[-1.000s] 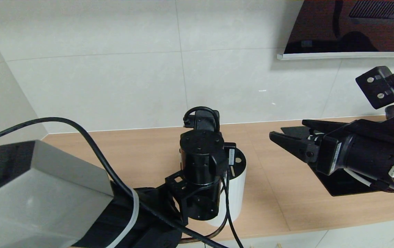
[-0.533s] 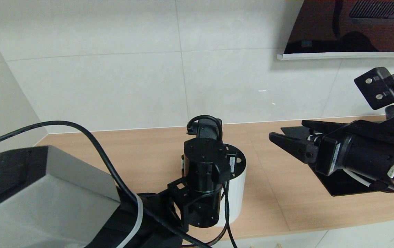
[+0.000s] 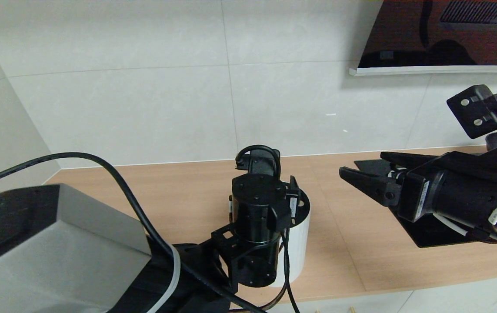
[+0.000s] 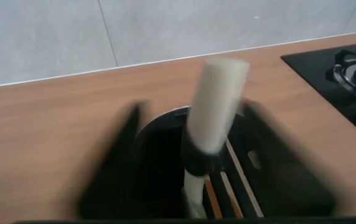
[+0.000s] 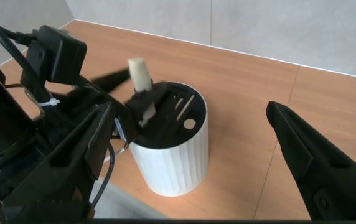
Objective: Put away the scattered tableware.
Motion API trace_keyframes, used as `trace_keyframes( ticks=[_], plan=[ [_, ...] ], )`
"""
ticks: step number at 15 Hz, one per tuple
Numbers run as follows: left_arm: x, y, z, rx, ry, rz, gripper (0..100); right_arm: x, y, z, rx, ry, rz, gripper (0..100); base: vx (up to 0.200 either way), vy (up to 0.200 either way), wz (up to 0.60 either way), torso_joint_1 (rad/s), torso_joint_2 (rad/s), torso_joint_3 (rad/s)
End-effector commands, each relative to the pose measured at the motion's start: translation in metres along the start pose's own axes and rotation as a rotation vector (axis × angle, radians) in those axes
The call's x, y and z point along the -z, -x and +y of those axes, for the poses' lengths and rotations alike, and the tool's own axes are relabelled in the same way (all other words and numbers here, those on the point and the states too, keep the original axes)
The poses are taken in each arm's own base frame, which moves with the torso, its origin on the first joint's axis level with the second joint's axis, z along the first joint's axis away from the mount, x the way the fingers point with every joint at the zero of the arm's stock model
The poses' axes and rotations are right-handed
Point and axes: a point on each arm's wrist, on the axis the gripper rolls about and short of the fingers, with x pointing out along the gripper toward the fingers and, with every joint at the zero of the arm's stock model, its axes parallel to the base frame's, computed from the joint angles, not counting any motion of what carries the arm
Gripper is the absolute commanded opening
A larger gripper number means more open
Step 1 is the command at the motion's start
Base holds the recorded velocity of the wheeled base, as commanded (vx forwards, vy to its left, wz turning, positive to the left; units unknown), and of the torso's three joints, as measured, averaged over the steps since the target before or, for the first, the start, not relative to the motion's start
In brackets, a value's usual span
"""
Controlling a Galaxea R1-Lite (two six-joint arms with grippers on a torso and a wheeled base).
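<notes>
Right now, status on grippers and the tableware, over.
Left gripper open, straddling cream-handled utensil tilted in white holder's lid. Right gripper open, hovering right of holder. Black hob farther right, apart from holder.

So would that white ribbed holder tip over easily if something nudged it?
Probably not easily: the white holder is broad and sits flat on the wooden counter. It looks rigid, likely sliding rather than toppling. The cream-handled utensil standing in it may raise that risk.
</notes>
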Motion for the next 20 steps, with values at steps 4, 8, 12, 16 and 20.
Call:
trace_keyframes(
  ticks=[4,8,12,16,20],
  plan=[
    [-0.003,0.001,0.001,0.0,0.01,-0.009,100,0.0,0.0,0.0,0.0,0.0,0.001,100,0.0,0.0,0.0,0.0,0.0,0.0],
    [-0.097,0.027,0.056,-0.023,0.201,-0.226,100,-0.001,0.002,-0.009,0.037,-0.004,-0.011,100,0.0,0.0,0.0,0.0,0.0,0.0],
    [-0.148,0.098,0.134,0.114,0.234,-0.35,100,-0.006,0.018,-0.02,0.084,-0.007,-0.056,100,0.0,0.0,0.0,0.0,0.0,0.0],
    [-0.121,0.161,0.208,0.066,0.184,-0.309,100,0.0,0.086,-0.033,0.15,-0.019,-0.161,100,0.0,0.0,0.0,0.0,0.0,0.0],
    [-0.096,0.238,0.248,-0.029,0.165,-0.306,100,0.024,0.166,-0.039,0.255,-0.023,-0.314,100,0.0,0.0,0.0,0.0,0.0,0.0]
  ],
)
